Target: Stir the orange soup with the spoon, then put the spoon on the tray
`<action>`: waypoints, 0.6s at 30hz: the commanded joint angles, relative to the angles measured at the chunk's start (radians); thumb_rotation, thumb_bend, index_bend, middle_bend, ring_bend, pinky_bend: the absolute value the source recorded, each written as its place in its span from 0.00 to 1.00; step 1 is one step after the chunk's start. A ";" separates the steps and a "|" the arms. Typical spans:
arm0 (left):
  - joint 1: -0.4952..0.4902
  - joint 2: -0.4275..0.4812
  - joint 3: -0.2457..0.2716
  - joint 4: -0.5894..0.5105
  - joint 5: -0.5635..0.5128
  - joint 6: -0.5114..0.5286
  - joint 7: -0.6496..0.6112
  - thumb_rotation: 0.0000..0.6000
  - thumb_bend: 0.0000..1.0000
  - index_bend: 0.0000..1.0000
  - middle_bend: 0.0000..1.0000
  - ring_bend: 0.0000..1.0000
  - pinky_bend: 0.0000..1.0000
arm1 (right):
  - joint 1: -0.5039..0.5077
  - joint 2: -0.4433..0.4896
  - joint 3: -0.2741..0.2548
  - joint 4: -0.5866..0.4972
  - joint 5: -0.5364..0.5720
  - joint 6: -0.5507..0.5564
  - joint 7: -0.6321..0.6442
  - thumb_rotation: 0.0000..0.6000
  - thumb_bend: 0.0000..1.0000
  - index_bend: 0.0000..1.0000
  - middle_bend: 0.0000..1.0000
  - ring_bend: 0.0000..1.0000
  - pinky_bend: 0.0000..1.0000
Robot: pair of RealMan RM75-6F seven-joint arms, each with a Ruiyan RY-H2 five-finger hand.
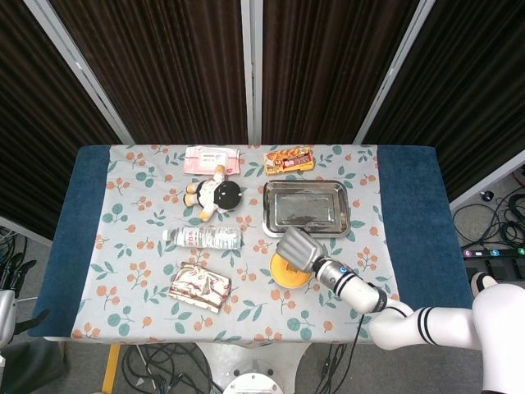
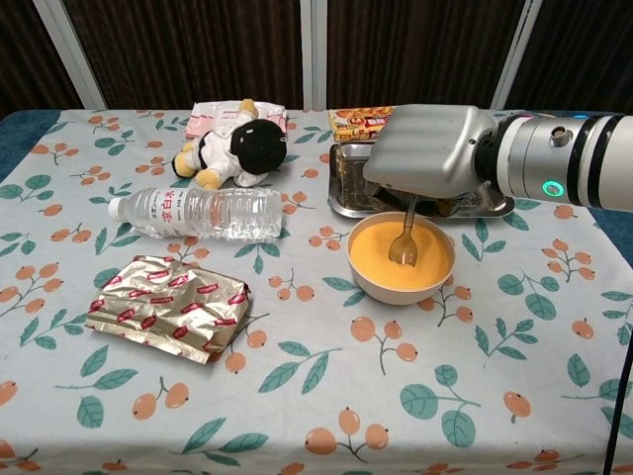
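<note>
— Orange soup [image 2: 401, 242] fills the bowl [image 2: 401, 287] near the front of the worktop [image 2: 297, 396], just in front of the metal tray [image 2: 341, 203]; where is the spoon [image 2: 405, 240]?

— Standing in the soup, bowl end down; its handle runs up under the right hand [image 2: 430, 148], which hangs over the bowl with fingers closed downward around the handle top.

— And the left hand?

— Only the head view shows it, at the far left edge, beside the table; a water bottle [image 2: 198, 213] lies to the left of the bowl, a foil packet [image 2: 168, 307] nearer the front.
</note>
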 commanded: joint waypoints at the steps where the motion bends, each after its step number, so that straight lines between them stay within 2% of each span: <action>1: 0.001 0.000 0.000 0.001 0.000 0.001 -0.001 1.00 0.06 0.22 0.14 0.12 0.13 | -0.003 0.000 0.003 -0.006 0.009 -0.004 0.018 1.00 0.43 0.76 0.98 0.96 1.00; 12: 0.003 0.001 0.000 -0.001 -0.001 0.002 -0.001 1.00 0.06 0.22 0.14 0.12 0.13 | -0.016 0.043 0.054 -0.043 0.133 -0.049 0.192 1.00 0.43 0.78 0.98 0.97 1.00; 18: -0.004 0.002 -0.002 -0.007 0.005 -0.001 0.009 1.00 0.06 0.22 0.14 0.12 0.13 | -0.015 0.078 0.054 -0.033 0.103 -0.022 0.204 1.00 0.43 0.78 0.98 0.97 1.00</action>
